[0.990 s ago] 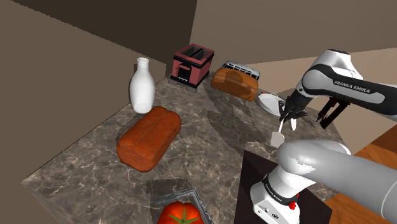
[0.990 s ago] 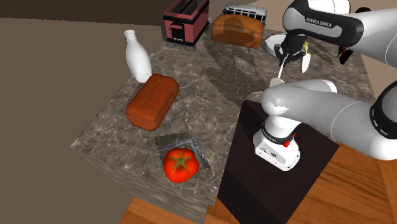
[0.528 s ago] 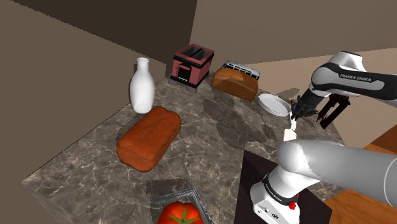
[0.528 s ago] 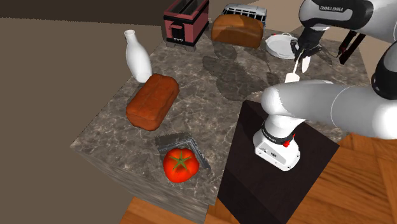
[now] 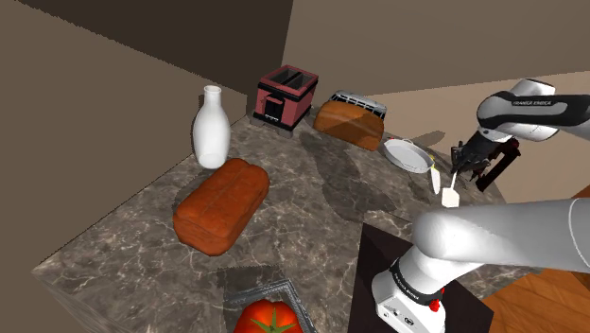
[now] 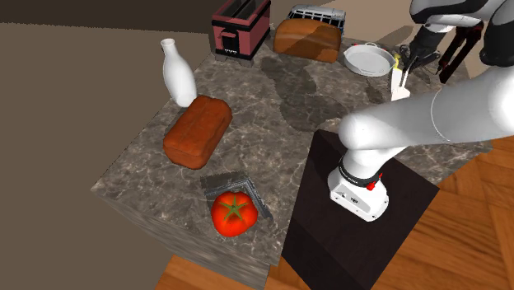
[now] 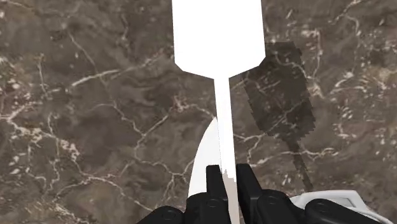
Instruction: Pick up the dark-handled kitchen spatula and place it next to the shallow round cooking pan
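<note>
My gripper (image 5: 460, 168) is shut on the thin shaft of a white spatula (image 5: 450, 197), whose flat blade hangs down over the dark marble counter (image 5: 312, 199). In the wrist view the fingers (image 7: 213, 186) clasp the shaft and the spatula's blade (image 7: 219, 35) points away from them, throwing a shadow on the stone. The shallow round white pan (image 5: 407, 154) lies on the counter just to the shoulder view's left of the gripper. In the second exterior view the gripper (image 6: 406, 59) and spatula (image 6: 399, 80) hang right beside the pan (image 6: 368, 59), on its right.
Behind the pan stand a brown loaf (image 5: 350, 121) and a red toaster (image 5: 286, 96). A white bottle (image 5: 211, 128) and a larger brown loaf (image 5: 221, 203) sit at mid-counter, a tomato (image 5: 268, 319) near the front edge. The dark stand (image 5: 407, 284) is under the arm's base.
The gripper has carried the spatula toward the shoulder view's right, from in front of the pan to just past the pan's right side, and it hangs a little lower.
</note>
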